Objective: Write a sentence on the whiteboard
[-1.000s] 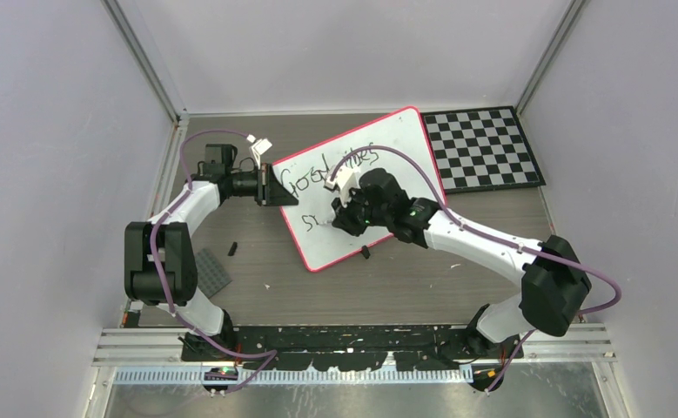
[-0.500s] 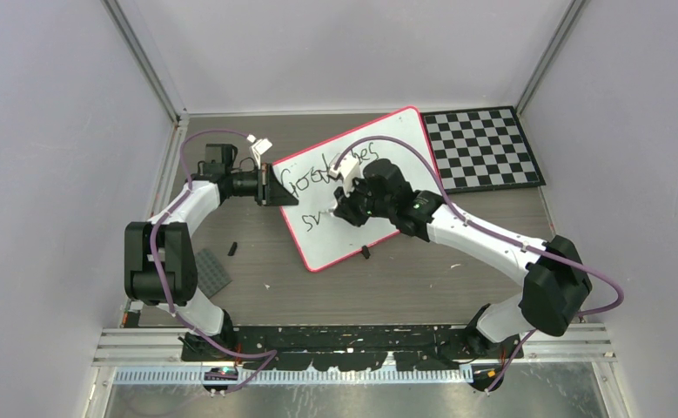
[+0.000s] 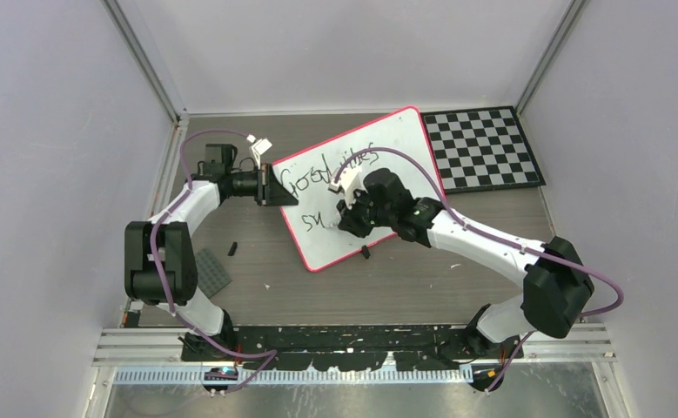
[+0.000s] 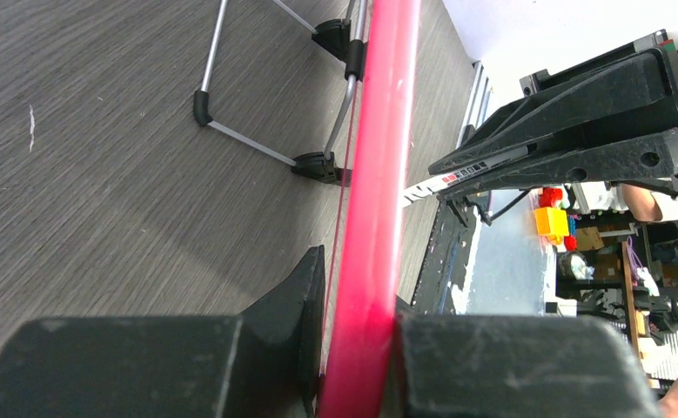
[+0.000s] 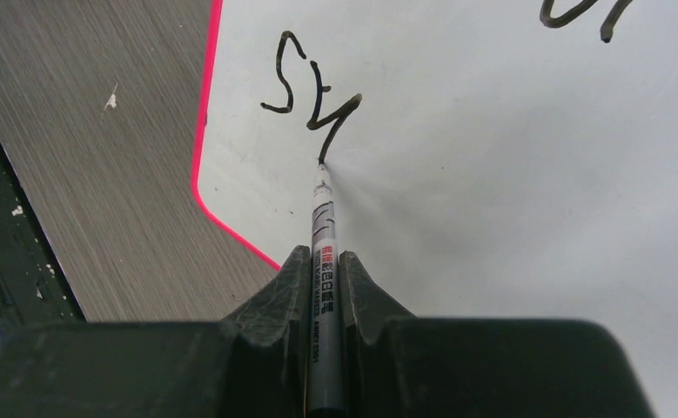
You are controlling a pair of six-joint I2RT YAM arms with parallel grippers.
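Mid line two [image 5: 313, 87], frame centre — marker [image 5: 324, 218] clamped in right gripper [image 5: 323, 261], board [image 5: 492, 174] rim pinched in left gripper [image 4: 357, 348] — next: stroke rightward.

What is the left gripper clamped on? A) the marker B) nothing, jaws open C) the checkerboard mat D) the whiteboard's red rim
D: in the left wrist view the left gripper is shut on the red rim of the whiteboard, while the marker sits in the right gripper, tip on the board.

A robotics lab cell: plain grey panel walls [image 3: 48, 131], aluminium frame posts [image 3: 144, 61], a checkerboard mat [image 3: 483, 148].
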